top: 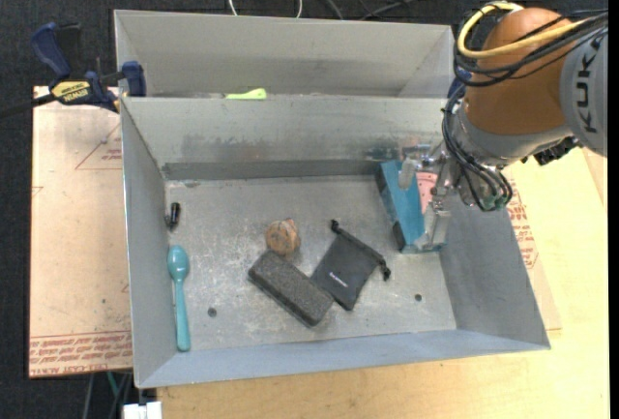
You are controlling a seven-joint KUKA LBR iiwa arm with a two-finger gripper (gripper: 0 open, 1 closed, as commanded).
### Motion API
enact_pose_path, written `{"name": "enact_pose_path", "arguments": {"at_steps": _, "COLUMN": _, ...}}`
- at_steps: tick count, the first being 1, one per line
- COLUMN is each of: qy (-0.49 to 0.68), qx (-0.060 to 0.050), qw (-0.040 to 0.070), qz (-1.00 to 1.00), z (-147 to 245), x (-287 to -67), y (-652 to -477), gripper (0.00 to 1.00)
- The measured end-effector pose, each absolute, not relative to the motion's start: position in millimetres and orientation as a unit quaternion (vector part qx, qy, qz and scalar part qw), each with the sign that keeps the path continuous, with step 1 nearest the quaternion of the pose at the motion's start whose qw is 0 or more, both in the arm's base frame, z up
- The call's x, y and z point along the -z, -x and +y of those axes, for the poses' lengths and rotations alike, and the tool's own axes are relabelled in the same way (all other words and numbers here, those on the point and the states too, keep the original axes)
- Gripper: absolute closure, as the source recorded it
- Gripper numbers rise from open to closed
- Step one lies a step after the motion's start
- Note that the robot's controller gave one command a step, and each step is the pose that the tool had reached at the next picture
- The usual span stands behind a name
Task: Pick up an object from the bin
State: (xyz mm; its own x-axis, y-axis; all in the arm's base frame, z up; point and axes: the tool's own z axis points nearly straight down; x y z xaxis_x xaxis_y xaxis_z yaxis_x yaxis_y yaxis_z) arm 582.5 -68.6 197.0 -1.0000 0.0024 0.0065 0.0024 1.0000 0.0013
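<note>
So the gripper [424, 235] is being held low at the right side of the bin [145, 243], pretty much pressed up against a flat light-blue slab [398, 194]. That slab is being propped on its edge near the foot of the right wall, tilted a bit, with its far end close to the back wall. Honestly, whether the gripper is spread, closed or actually pinching the slab can't be told from this angle, since the blue thing and the wrist's cables are being overlapped there. The arm's orange cover [513, 69] is being carried above the bin's right rim. The rest of the stuff is being left alone on the floor, well apart from the gripper. A black pouch [345, 272] is being leaned on at its left corner by a dark grey block [290, 289], and a small brownish lump [282, 235] is being kept just behind that block. A teal spoon [179, 296] is being laid along the left wall, bowl end away from the front, with a tiny black bit [174, 214] just beyond it.
</note>
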Motion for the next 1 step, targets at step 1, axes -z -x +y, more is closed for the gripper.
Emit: {"name": "enact_pose_path", "arguments": {"at_steps": 1, "qy": 0.0, "qx": 0.0, "qw": -0.001, "qz": -1.0, "z": -68.3, "x": -201.8, "y": -584.0, "gripper": 0.0}}
